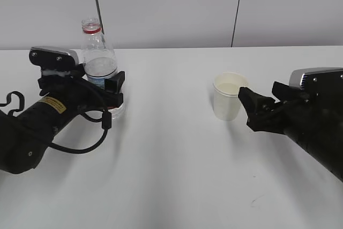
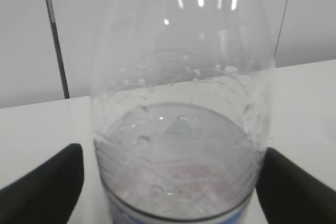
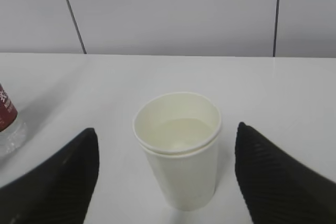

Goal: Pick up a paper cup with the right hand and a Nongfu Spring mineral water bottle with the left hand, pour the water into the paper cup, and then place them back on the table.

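The Nongfu Spring mineral water bottle point(image 1: 99, 60) stands upright and uncapped on the white table point(image 1: 171, 175) at the left. It fills the left wrist view point(image 2: 181, 129), partly full of water. My left gripper point(image 1: 102, 87) straddles its lower body; the black fingers point(image 2: 47, 187) sit on either side with slim gaps, open. The paper cup point(image 1: 229, 97) stands upright at centre right with a little water in it. My right gripper point(image 1: 252, 108) sits just to its right, open. In the right wrist view the cup point(image 3: 178, 150) is between the spread fingers point(image 3: 58, 182), untouched.
A small dark scuff mark point(image 1: 257, 202) lies on the table near the front right. A grey panelled wall point(image 1: 171, 4) runs behind the table's far edge. The bottle's base shows at the left edge of the right wrist view point(image 3: 8, 121).
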